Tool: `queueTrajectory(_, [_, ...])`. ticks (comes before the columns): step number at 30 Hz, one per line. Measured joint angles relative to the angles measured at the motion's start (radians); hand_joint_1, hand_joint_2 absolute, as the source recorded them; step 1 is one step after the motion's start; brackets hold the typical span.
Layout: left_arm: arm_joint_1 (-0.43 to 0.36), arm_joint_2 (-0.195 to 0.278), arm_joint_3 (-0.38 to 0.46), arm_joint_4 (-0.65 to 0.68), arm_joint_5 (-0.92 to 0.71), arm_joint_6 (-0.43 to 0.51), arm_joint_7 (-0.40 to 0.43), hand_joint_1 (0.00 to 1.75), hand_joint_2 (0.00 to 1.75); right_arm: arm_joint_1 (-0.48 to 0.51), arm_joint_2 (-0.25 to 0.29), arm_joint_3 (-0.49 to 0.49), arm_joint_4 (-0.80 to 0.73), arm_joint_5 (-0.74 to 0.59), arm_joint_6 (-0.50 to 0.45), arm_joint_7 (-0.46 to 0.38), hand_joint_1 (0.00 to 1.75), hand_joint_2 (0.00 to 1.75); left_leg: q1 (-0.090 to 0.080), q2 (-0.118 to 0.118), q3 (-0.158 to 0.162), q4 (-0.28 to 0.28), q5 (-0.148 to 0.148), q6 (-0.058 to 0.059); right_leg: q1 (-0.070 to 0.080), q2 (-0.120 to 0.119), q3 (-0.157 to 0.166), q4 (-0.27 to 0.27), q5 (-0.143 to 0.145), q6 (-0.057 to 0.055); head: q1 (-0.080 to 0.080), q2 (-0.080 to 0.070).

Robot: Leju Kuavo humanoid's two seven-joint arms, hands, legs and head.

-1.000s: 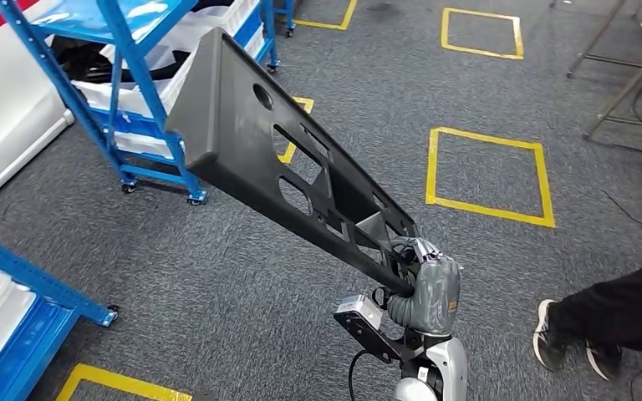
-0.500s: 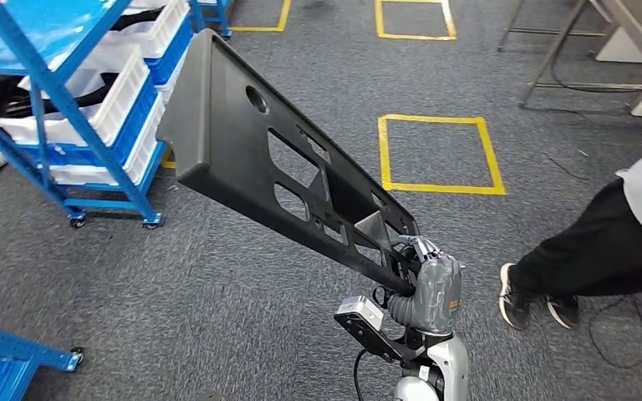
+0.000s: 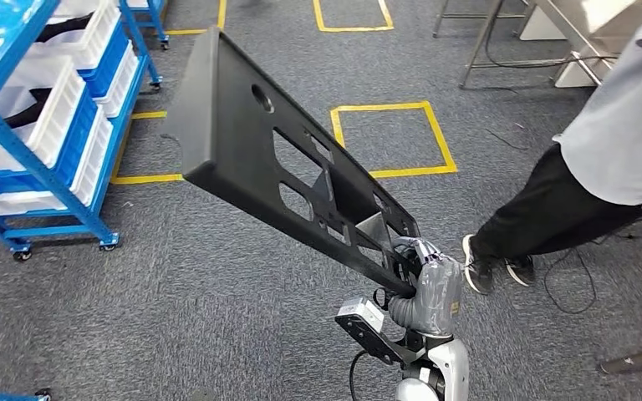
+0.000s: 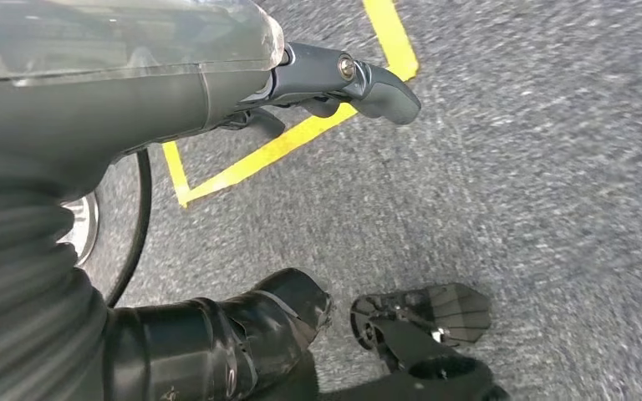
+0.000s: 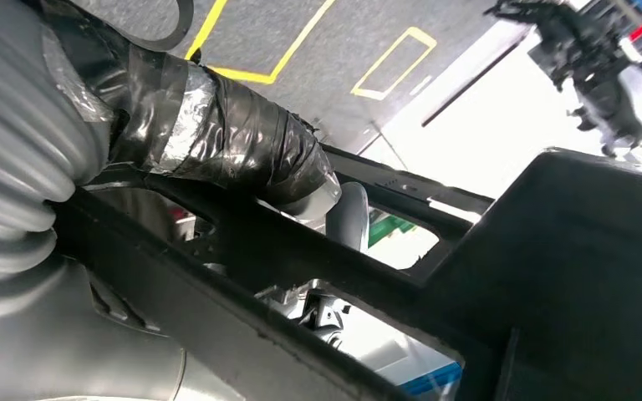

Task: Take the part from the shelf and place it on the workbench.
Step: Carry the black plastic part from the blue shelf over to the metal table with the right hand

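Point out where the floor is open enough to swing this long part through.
Open: the grey carpet between the blue shelf and the right hand gripping the part, and the yellow square ahead. Crowded: right side, where a person stands with cables at their feet, and the table legs beyond.

Grey ribbed hand (image 3: 431, 292), silver arm (image 3: 435, 372)

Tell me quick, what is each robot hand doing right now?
Right hand: gripping the near end of the long black part.
Left hand: hangs above the floor open, holding nothing.
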Motion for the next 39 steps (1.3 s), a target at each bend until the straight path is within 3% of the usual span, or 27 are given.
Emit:
queueTrajectory(2, [-0.001,-0.001,0.000,0.000,0.000,-0.001,0.000,0.00,1.75,-0.001,0.000,0.000,0.000,0.000,0.000,0.000,1.71,1.75,-0.004,0.017,0.004,0.002,-0.005,-0.008,0.012,-0.035,0.050,-0.096,0.022,-0.010,0.000,0.000])
queueTrajectory(3, [-0.001,-0.001,0.000,0.000,0.000,-0.001,0.000,0.00,1.75,-0.002,0.000,0.000,0.000,0.000,0.000,0.000,1.71,1.75,-0.005,0.026,0.005,0.002,-0.007,-0.012,0.017,-0.040,0.054,-0.108,0.018,-0.014,0.000,0.000])
queueTrajectory(5, [-0.002,-0.001,0.000,0.000,0.000,-0.001,-0.001,0.00,1.75,0.000,-0.001,0.000,-0.001,0.000,0.000,0.000,1.71,1.75,-0.006,0.038,0.008,0.003,-0.012,-0.022,0.016,-0.016,0.053,-0.114,0.023,-0.022,0.000,0.000])
queueTrajectory(7, [-0.003,-0.002,0.000,0.000,0.000,-0.002,-0.004,0.00,1.75,-0.001,-0.001,0.000,-0.002,0.000,0.000,0.000,1.71,1.75,-0.003,0.003,-0.002,0.037,-0.041,-0.031,0.008,0.006,0.056,-0.124,0.030,-0.034,-0.001,0.000])
queueTrajectory(9, [-0.001,-0.002,0.000,0.000,0.000,-0.003,-0.008,0.00,1.75,-0.002,0.000,0.000,-0.003,0.000,0.000,-0.001,1.71,1.75,0.001,-0.048,-0.051,0.148,-0.104,-0.037,0.004,0.029,0.057,-0.127,0.034,-0.041,-0.001,0.000])
queueTrajectory(11, [0.003,-0.001,0.000,0.000,0.000,-0.004,-0.011,0.00,1.75,-0.001,0.001,0.001,-0.003,0.000,0.000,-0.002,1.71,1.75,0.003,-0.062,-0.111,0.270,-0.148,-0.040,0.003,0.055,0.056,-0.125,0.034,-0.043,-0.002,0.000])
queueTrajectory(12, [0.004,-0.001,0.000,0.000,0.000,-0.005,-0.011,0.00,1.75,0.000,0.001,0.001,-0.003,0.000,0.000,-0.001,1.71,1.75,0.004,-0.063,-0.122,0.289,-0.143,-0.042,0.003,0.069,0.055,-0.123,0.034,-0.043,-0.002,0.000])
queueTrajectory(13, [0.005,-0.001,0.000,0.000,0.000,-0.005,-0.012,0.00,1.75,0.001,0.001,0.001,-0.003,0.000,0.000,-0.001,1.71,1.75,0.005,-0.065,-0.115,0.267,-0.117,-0.043,0.001,0.085,0.055,-0.120,0.033,-0.042,-0.002,0.000])
queueTrajectory(14, [0.005,-0.001,0.000,0.000,0.000,-0.005,-0.012,0.00,1.75,0.001,0.001,0.001,-0.003,0.000,0.000,-0.001,1.71,1.75,0.008,-0.071,-0.091,0.210,-0.077,-0.044,0.000,0.099,0.056,-0.117,0.032,-0.040,-0.002,0.000])
queueTrajectory(16, [0.006,-0.001,0.001,0.000,0.000,-0.005,-0.012,0.00,1.75,0.001,0.001,0.001,-0.003,0.000,0.000,-0.001,1.71,1.75,0.015,-0.110,-0.035,0.078,-0.019,-0.045,-0.002,0.125,0.053,-0.106,0.028,-0.032,-0.001,0.000])
queueTrajectory(18, [0.005,-0.001,0.001,0.000,0.000,-0.005,-0.013,0.00,1.75,0.001,0.001,0.001,-0.003,0.000,0.000,-0.001,1.71,1.75,0.016,-0.137,-0.012,0.024,-0.009,-0.041,-0.002,0.145,0.044,-0.100,0.029,-0.019,-0.001,0.000])
queueTrajectory(20, [0.002,-0.002,0.001,0.000,-0.001,-0.005,-0.013,0.00,1.75,0.004,0.000,0.001,-0.003,0.001,0.000,0.000,1.71,1.75,0.014,-0.123,-0.010,0.020,-0.006,-0.030,-0.005,0.162,0.036,-0.101,0.033,-0.005,-0.001,0.000])
queueTrajectory(22, [0.000,-0.002,0.001,0.000,-0.002,-0.005,-0.013,0.00,1.75,0.006,-0.001,0.001,-0.004,0.002,0.000,0.001,1.71,1.75,0.015,-0.102,-0.008,0.011,0.001,-0.016,-0.004,0.134,0.023,-0.077,0.016,0.004,0.000,0.000])
queueTrajectory(25, [0.004,-0.003,0.001,0.000,-0.003,-0.005,-0.014,0.00,1.75,0.007,-0.002,0.001,-0.005,0.006,0.000,0.001,1.71,1.75,0.010,-0.064,-0.008,0.005,0.004,-0.002,-0.002,0.055,-0.053,0.086,-0.072,0.013,0.003,0.000])
queueTrajectory(26, [0.006,-0.003,0.001,0.000,-0.003,-0.005,-0.014,0.00,1.75,0.009,-0.002,0.001,-0.005,0.007,0.000,0.001,1.71,1.75,0.008,-0.051,-0.008,0.006,0.003,0.000,-0.003,0.046,-0.079,0.143,-0.093,0.015,0.003,0.000])
queueTrajectory(27, [0.008,-0.002,0.001,0.000,-0.003,-0.005,-0.014,0.00,1.75,0.011,-0.002,0.001,-0.005,0.008,0.000,0.002,1.71,1.75,0.007,-0.038,-0.008,0.007,0.001,0.000,-0.003,0.042,-0.091,0.170,-0.095,0.015,0.003,0.000])
queueTrajectory(28, [0.008,-0.002,0.001,0.000,-0.003,-0.005,-0.014,0.00,1.75,0.012,-0.003,0.001,-0.005,0.009,0.000,0.002,1.71,1.75,0.005,-0.026,-0.007,0.007,0.000,0.001,-0.002,0.039,-0.084,0.160,-0.080,0.014,0.004,0.000])
queueTrajectory(29, [0.007,-0.002,0.002,0.000,-0.004,-0.005,-0.014,0.00,1.75,0.013,-0.003,0.001,-0.005,0.009,0.000,0.003,1.71,1.75,0.004,-0.014,-0.005,0.007,-0.002,0.000,-0.001,0.032,-0.057,0.109,-0.049,0.010,0.003,0.000])
queueTrajectory(31, [0.006,-0.003,0.002,0.000,-0.005,-0.006,-0.015,0.00,1.75,0.012,-0.003,0.001,-0.006,0.010,0.000,0.003,1.71,1.75,0.000,0.005,0.002,0.007,-0.008,-0.004,0.010,-0.010,0.018,-0.033,0.005,-0.004,0.003,0.000])
queueTrajectory(33, [0.005,-0.004,0.002,0.000,-0.006,-0.006,-0.015,0.00,1.75,0.011,-0.003,0.001,-0.008,0.011,0.000,0.003,1.71,1.75,-0.004,0.023,0.006,0.007,-0.012,-0.011,0.023,-0.040,0.053,-0.106,0.018,-0.018,0.003,0.000])
queueTrajectory(35, [0.003,-0.005,0.002,0.000,-0.006,-0.006,-0.015,0.00,1.75,0.012,-0.003,0.001,-0.008,0.011,0.000,0.003,1.71,1.75,-0.006,0.044,0.010,0.004,-0.015,-0.019,0.026,-0.025,0.052,-0.113,0.019,-0.026,0.003,0.000])
queueTrajectory(36, [0.002,-0.006,0.002,0.000,-0.006,-0.006,-0.016,0.00,1.75,0.012,-0.003,0.001,-0.009,0.011,0.000,0.003,1.71,1.75,-0.005,0.044,0.012,0.007,-0.020,-0.024,0.023,-0.014,0.054,-0.118,0.022,-0.030,0.003,0.000])
queueTrajectory(37, [0.002,-0.006,0.002,0.000,-0.007,-0.006,-0.017,0.00,1.75,0.012,-0.003,0.001,-0.009,0.011,0.000,0.003,1.71,1.75,-0.004,0.028,0.009,0.021,-0.032,-0.028,0.019,-0.002,0.057,-0.124,0.026,-0.037,0.003,0.000])
queueTrajectory(39, [0.002,-0.006,0.002,0.000,-0.008,-0.006,-0.018,0.00,1.75,0.010,-0.002,0.001,-0.010,0.011,0.000,0.003,1.71,1.75,0.001,-0.028,-0.031,0.110,-0.085,-0.035,0.011,0.021,0.061,-0.132,0.032,-0.046,0.002,0.000])
